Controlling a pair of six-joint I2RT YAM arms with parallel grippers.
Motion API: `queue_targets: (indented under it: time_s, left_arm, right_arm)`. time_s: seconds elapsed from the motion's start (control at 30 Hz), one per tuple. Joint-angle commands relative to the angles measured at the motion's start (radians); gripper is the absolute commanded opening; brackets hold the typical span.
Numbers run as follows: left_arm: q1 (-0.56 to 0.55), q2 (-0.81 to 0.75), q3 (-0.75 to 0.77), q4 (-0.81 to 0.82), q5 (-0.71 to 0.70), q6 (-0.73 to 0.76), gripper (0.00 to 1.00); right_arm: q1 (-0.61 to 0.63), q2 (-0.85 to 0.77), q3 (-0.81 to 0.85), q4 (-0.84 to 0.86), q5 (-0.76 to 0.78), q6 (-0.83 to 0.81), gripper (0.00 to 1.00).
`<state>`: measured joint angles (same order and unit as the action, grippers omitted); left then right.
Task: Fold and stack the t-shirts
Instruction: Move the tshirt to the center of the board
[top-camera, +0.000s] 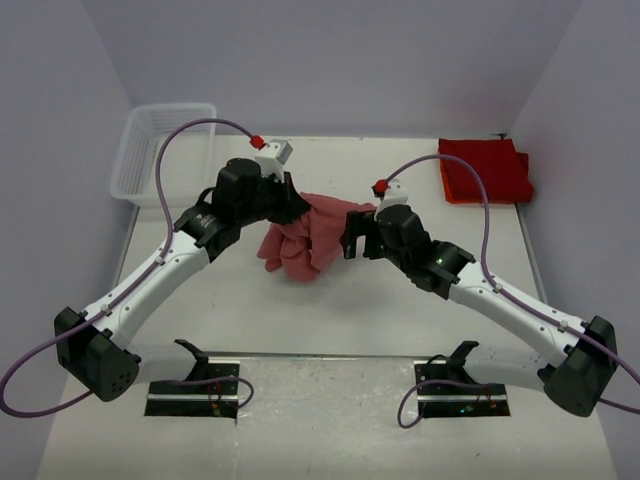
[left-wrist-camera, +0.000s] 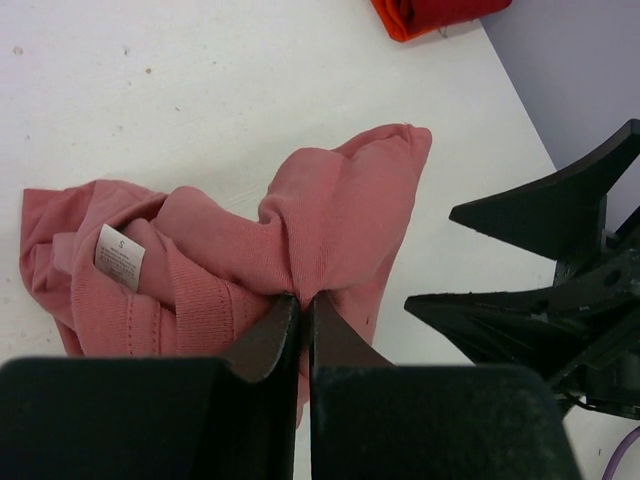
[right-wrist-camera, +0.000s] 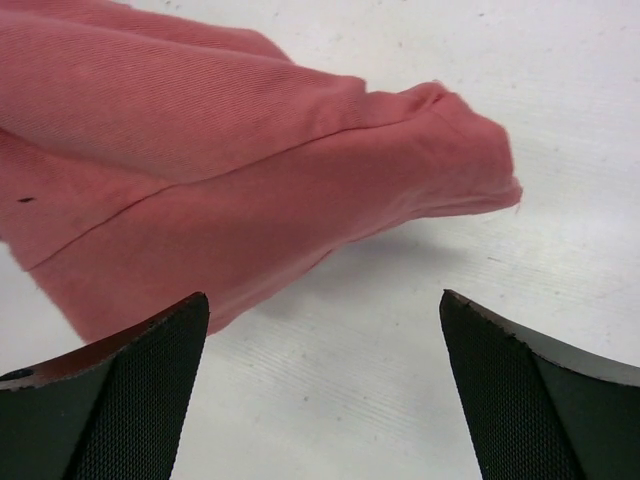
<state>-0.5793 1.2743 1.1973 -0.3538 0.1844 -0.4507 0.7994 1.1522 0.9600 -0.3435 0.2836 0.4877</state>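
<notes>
A crumpled faded salmon-red t-shirt lies bunched mid-table. My left gripper is shut on a fold of it; in the left wrist view the jaws pinch the cloth, and a white size label shows at the left. My right gripper stands wide open at the shirt's right edge. In the right wrist view the shirt's sleeve hangs just beyond the open gripper, with bare table between the fingertips. Brighter red folded t-shirts are stacked at the back right.
A white mesh basket stands at the back left corner. The open right fingers show at the right of the left wrist view. The red stack's corner appears at its top edge.
</notes>
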Motion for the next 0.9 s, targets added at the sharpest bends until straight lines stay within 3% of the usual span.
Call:
queue_targets:
  time_s: [0.0,0.37,0.57,0.8,0.83,0.87]
  left_arm:
    - [-0.005,-0.067,0.004,0.061,-0.028,0.029,0.00]
    - [-0.004,-0.151,-0.016,-0.028,-0.033,0.064,0.00]
    - [-0.004,-0.196,-0.025,-0.068,-0.031,0.075,0.00]
    - [-0.005,-0.124,-0.067,-0.034,0.015,0.061,0.00]
    - [-0.005,-0.104,-0.086,-0.013,0.018,0.063,0.05]
    - [-0.005,-0.057,-0.090,0.005,0.006,0.066,0.18]
  right_arm:
    - [0.000,-0.013,0.014,-0.011,0.132,-0.035,0.98]
    - [-0.045,0.095,0.039,0.070,0.146,-0.096,0.99]
    - [-0.143,0.130,0.060,0.119,0.086,-0.126,0.99]
    - [-0.151,0.116,0.089,0.046,0.060,-0.069,0.99]
    - [-0.144,0.115,0.092,0.029,0.075,-0.064,0.99]
    - [-0.140,0.113,0.089,0.017,0.084,-0.069,0.99]
